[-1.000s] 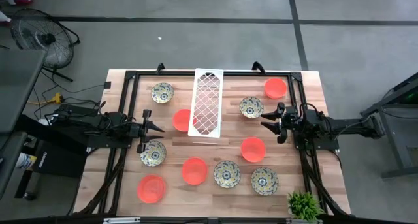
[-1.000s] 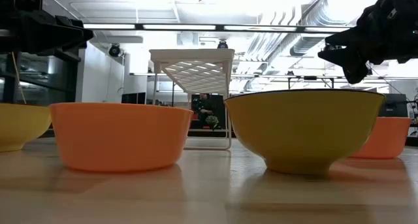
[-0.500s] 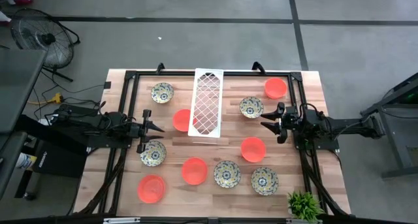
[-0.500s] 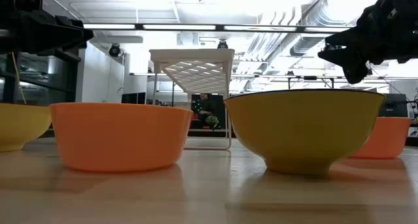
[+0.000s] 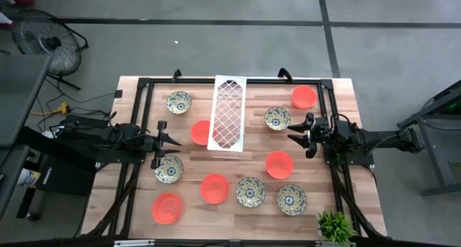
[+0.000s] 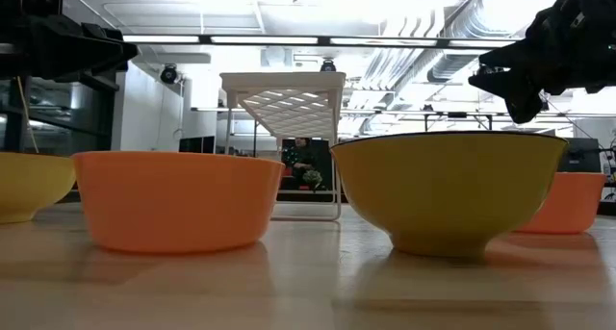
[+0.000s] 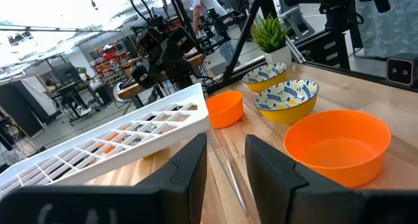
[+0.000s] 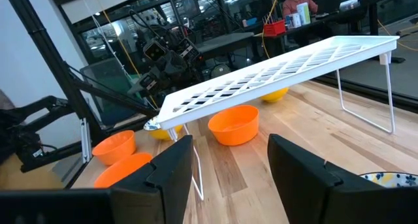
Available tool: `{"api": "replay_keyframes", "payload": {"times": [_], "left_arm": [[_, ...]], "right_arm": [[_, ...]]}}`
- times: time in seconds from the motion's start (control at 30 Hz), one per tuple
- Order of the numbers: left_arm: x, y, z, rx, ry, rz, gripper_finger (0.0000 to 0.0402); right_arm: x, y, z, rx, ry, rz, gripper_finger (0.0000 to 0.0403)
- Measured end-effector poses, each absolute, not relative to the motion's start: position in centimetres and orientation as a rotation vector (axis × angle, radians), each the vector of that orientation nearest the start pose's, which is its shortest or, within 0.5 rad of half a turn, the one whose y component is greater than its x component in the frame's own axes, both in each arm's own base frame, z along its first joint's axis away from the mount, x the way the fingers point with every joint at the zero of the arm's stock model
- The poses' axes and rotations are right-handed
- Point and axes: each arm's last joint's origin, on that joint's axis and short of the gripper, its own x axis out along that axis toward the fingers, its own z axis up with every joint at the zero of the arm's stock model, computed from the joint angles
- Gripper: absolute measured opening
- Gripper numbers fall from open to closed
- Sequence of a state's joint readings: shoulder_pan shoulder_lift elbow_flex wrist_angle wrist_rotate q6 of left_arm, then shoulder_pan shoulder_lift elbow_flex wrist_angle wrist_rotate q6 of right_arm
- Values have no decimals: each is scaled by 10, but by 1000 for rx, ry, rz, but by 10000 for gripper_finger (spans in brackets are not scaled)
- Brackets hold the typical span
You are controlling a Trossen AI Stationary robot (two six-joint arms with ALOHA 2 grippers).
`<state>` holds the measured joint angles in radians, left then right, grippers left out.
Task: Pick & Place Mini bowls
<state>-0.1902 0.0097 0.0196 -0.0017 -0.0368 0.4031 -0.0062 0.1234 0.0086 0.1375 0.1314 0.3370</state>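
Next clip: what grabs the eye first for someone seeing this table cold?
The long white lattice tray standing mid-table at the far side, with ten mini bowls scattered around it: five plain orange, such as one beside the tray, and five floral, such as one near the far left. The left end effector and right end effector face each other across the tray, both open and empty.
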Motion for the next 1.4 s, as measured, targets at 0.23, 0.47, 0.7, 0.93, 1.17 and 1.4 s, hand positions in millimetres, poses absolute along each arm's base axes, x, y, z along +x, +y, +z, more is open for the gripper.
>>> {"api": "replay_keyframes", "payload": {"times": [0.23,0.47,0.7,0.93,1.17,1.4], "left_arm": [[96,-17,169,401,-39,-150,101],[96,-17,169,401,-39,-150,101],[96,-17,169,401,-39,-150,101],[96,-17,169,401,-39,-150,101],[96,-17,169,402,-39,-150,101],[96,-17,169,402,-39,-150,101]], "right_arm": [[105,-4,170,338,-45,-133,185],[105,-4,170,337,-46,-132,185],[105,-4,170,336,-45,-132,185],[105,-4,170,335,-45,-132,185],[105,-4,170,336,-45,-132,185],[105,-5,170,270,-45,-157,185]]}}
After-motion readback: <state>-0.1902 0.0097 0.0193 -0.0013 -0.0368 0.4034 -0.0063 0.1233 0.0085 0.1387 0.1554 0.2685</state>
